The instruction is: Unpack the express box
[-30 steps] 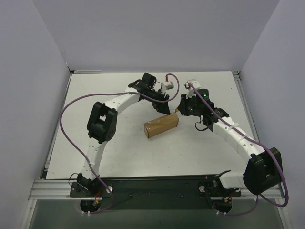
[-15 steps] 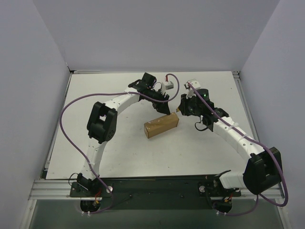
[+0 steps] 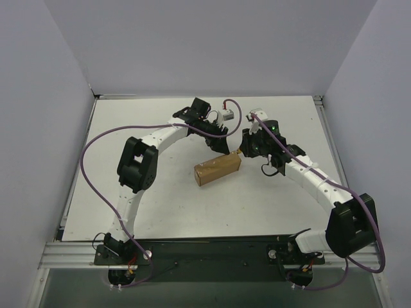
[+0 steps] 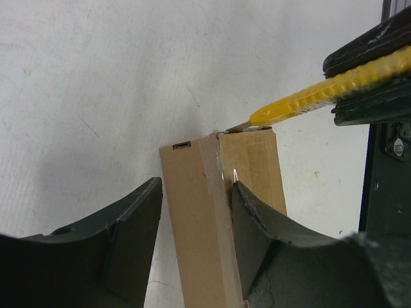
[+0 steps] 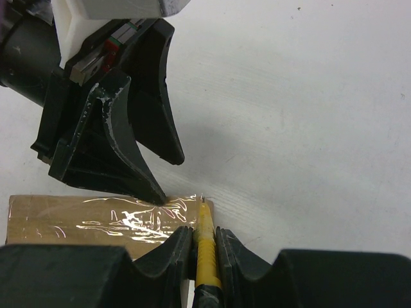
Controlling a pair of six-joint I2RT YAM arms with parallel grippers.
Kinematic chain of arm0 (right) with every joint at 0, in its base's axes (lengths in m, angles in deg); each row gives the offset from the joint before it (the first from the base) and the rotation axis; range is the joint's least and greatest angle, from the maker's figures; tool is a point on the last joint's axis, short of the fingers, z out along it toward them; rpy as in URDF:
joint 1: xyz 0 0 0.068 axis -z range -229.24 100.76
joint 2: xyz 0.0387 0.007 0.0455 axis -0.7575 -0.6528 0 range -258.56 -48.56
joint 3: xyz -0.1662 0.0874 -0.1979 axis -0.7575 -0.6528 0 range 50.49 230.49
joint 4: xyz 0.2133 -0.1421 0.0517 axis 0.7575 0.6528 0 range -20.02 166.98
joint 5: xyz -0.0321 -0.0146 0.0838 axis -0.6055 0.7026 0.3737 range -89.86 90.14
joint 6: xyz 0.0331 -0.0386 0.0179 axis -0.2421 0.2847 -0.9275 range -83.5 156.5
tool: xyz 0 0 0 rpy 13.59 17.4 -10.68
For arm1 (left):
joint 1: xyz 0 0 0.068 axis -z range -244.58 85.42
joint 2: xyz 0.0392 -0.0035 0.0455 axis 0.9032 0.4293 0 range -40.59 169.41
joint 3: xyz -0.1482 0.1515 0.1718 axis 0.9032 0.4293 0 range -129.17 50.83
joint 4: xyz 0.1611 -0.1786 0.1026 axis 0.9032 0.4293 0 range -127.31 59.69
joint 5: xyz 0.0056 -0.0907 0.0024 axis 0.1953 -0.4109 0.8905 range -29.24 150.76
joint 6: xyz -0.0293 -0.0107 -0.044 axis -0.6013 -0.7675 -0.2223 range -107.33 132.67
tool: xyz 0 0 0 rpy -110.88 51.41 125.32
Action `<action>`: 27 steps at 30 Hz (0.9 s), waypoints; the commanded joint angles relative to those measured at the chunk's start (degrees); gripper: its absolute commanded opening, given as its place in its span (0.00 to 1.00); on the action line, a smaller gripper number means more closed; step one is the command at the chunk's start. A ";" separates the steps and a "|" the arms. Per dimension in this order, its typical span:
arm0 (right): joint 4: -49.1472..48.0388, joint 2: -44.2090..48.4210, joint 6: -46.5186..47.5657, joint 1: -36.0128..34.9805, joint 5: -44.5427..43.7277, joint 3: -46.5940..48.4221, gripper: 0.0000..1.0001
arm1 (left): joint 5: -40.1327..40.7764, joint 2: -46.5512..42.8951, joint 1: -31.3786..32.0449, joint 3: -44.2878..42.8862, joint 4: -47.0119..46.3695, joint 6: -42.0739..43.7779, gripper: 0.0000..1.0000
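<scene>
L claw (image 4: 196,186): no move in the last sec. Jaws abt half open, set over the back edge of the express box (image 3: 218,168). One fingertip (image 5: 153,192) is down on the tape (image 5: 128,218) across the top, the other hangs just off the side. Looks like bracing, not a clamp.

Box: same spot as a sec ago, mid table (image 3: 160,205), lying flat. Lid shut, tape unbroken as far as I can see.

What did change: R arm (image 3: 308,176) crept a touch toward the box. The utility knife (image 4: 302,101) now has its blade tip right at the top corner of the box's R end, seemingly touching.

R claw (image 5: 204,234): nearly closed, pinched on the yellow handle.

My read: setup's done & the cut along the tape comes next; nothing opened yet.
</scene>
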 commanded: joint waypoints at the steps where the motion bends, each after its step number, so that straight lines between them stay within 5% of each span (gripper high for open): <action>1: 0.33 -0.33 0.65 -0.25 1.10 1.64 0.00 | 2.13 2.00 0.53 1.15 2.44 1.94 0.56; 17: 10.16 -0.86 0.13 -0.60 1.71 4.80 0.00 | 5.90 2.70 0.97 0.97 1.91 0.80 0.56; 27: 7.89 -2.27 -0.15 -1.13 -0.13 5.33 0.00 | 3.01 -1.16 0.45 1.85 0.33 -2.71 0.55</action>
